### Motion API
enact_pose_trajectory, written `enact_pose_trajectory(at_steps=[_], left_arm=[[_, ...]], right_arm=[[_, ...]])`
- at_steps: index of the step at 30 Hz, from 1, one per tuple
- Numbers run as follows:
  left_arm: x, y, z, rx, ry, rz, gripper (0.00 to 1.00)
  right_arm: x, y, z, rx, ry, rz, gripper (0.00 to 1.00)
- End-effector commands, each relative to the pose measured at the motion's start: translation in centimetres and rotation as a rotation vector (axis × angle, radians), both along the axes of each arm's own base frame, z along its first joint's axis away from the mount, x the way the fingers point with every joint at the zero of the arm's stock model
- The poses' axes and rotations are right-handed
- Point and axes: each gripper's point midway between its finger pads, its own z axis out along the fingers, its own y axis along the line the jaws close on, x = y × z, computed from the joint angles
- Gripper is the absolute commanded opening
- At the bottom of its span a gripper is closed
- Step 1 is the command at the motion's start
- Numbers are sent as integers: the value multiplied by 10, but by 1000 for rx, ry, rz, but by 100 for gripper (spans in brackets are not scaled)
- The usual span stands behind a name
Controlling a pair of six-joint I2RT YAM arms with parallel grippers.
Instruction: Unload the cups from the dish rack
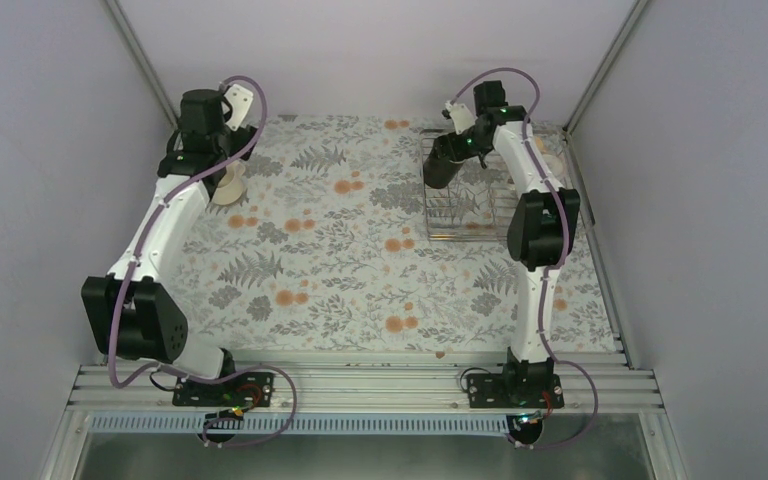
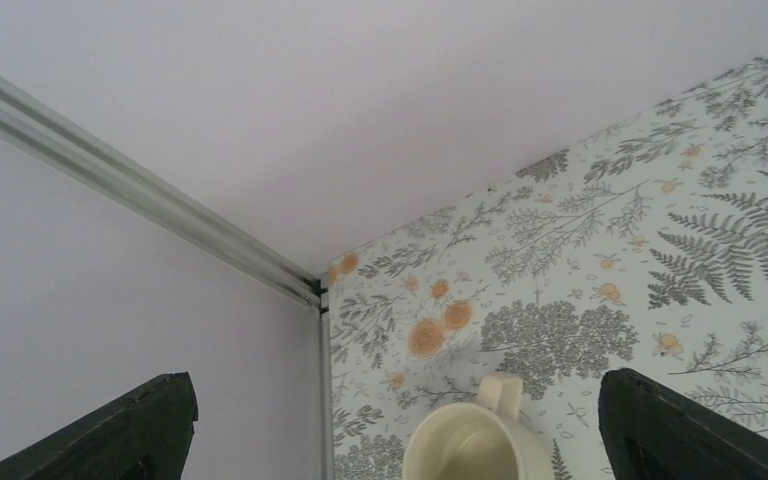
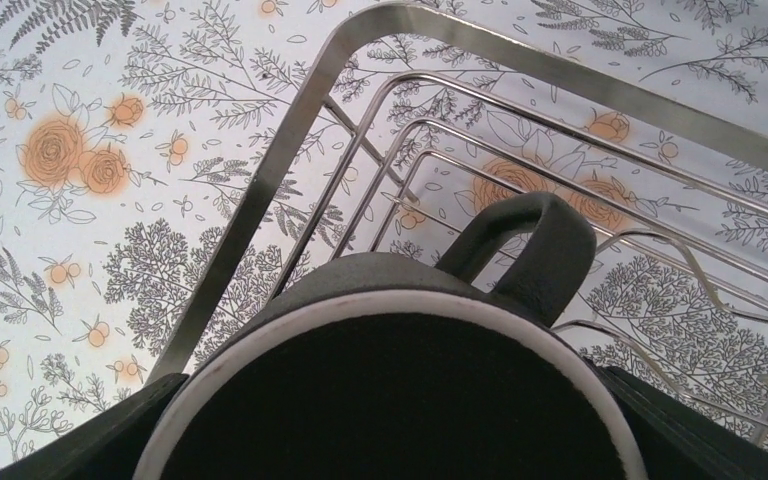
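Straddling the black mug point(image 3: 400, 400) at the dish rack point(image 3: 282, 165), right jaws — grip unclear; left jaws gape.

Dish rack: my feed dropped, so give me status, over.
Left gripper open above cream mug on table. Right gripper straddles black mug at dish rack, grip unconfirmed. No obstruction seen.
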Motion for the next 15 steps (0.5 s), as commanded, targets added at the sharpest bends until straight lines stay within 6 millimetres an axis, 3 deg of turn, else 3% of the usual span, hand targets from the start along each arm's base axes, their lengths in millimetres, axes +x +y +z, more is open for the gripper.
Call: enact_pose_trajectory(at_steps=[1, 8, 15], left_arm=[[2, -16, -3, -23, 1, -22, 100], [-3, -95, 2, 15, -75, -261, 100], [-4, -181, 4, 152, -249, -375, 100]], right_arm=[[7, -4, 8, 28, -20, 0, 67], [-10, 1, 55, 113, -55, 29, 41], [-22, -11, 117, 144, -151, 17, 38]])
